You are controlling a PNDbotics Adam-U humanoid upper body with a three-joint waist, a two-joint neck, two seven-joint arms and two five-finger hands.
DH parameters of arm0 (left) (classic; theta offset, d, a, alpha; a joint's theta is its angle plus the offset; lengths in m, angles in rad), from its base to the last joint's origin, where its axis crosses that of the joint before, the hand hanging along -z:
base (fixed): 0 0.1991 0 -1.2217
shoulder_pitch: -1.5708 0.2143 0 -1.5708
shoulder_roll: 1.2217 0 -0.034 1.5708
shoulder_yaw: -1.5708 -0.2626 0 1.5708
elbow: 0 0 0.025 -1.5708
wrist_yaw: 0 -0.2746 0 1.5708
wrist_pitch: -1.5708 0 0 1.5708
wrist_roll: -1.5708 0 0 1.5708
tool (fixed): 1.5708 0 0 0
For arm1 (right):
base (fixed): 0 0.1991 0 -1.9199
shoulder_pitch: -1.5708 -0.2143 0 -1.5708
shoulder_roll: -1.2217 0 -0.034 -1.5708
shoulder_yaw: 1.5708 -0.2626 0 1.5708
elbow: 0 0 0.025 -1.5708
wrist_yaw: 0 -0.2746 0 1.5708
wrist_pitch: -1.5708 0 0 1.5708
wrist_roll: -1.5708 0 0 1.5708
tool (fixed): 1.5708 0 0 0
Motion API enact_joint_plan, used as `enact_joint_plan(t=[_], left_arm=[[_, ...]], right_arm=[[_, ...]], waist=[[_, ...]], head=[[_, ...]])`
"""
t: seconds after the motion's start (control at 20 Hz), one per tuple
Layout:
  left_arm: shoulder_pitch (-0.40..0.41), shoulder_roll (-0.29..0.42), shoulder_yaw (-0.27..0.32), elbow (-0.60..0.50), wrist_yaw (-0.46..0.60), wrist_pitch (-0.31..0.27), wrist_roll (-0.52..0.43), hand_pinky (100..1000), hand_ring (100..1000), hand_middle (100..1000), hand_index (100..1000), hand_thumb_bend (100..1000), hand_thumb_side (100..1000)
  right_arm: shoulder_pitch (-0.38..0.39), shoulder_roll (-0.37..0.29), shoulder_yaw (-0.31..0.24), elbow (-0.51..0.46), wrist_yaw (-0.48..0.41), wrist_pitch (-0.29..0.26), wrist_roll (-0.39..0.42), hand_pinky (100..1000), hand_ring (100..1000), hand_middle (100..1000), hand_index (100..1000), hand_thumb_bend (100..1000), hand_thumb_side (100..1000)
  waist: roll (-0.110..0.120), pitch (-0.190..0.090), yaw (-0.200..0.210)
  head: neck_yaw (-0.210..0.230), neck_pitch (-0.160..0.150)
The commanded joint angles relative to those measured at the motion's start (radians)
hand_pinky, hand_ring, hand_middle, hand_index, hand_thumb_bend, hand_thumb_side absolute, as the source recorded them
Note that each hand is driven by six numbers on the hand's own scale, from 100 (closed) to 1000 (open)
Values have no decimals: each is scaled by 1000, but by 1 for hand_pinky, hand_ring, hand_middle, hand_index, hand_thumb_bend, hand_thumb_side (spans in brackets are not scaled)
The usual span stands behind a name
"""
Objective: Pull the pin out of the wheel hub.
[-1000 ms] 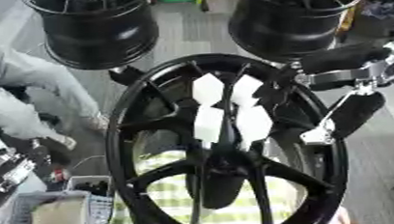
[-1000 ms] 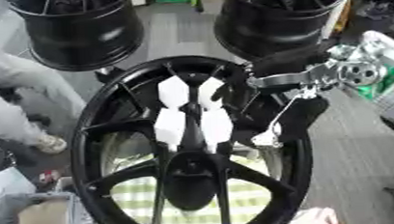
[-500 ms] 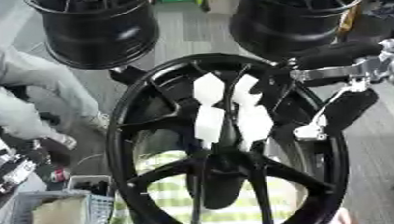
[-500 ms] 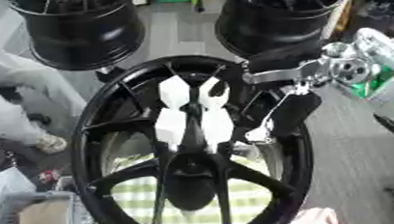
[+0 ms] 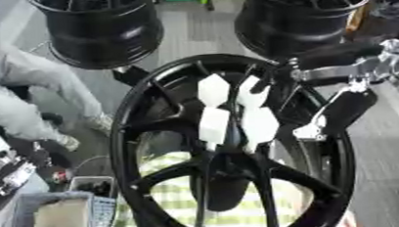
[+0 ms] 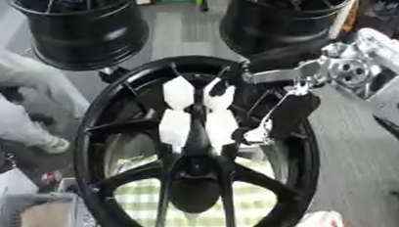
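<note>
Reaching over the glossy black spoked wheel hub (image 5: 231,153), the right hand (image 6: 280,113) hangs beside white hexagonal tags (image 5: 235,111); its grasp cannot be told.

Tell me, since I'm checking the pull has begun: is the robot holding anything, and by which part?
It cannot be told. The right hand reaches over the upper right rim of the wheel hub, near the white pieces at its centre, but its fingers are unclear. No pin is distinguishable.

Hidden / unclear bits
Wheel hub (image 5: 230,148) bottom cut off by frame edge; pin not discernible among white pieces (image 5: 229,111). Right hand (image 6: 293,113) blurred, finger pose unclear. Left hand (image 5: 5,177) only partly visible at left edge.
</note>
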Motion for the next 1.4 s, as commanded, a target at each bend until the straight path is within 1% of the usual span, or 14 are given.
enact_joint_plan(t=[0.05, 0.7, 1.1, 1.4], left_arm=[[-14, 16, -3, -12, 1, -2, -1, 741, 728, 634, 726, 100, 709], [-17, 14, -5, -13, 3, -3, -1, 741, 730, 634, 726, 100, 707], [-17, 14, -3, -13, 4, -4, -1, 741, 732, 633, 726, 100, 709], [-17, 14, -3, -13, 4, -4, -1, 741, 733, 633, 726, 100, 711]], right_arm=[[-18, -10, -8, -12, 16, 12, 3, 776, 746, 891, 962, 278, 508], [-21, 20, 15, -12, 47, 40, 29, 771, 741, 876, 954, 276, 517], [-6, 22, 19, -12, 75, 57, 44, 774, 740, 863, 946, 287, 508], [-2, 22, 18, -12, 97, 64, 58, 775, 736, 835, 926, 293, 501]], waist=[[2, -9, 2], [4, -7, 5], [6, -5, 4], [7, -5, 4]], head=[[-3, -3], [-5, -3], [-3, -3], [-3, -3]])
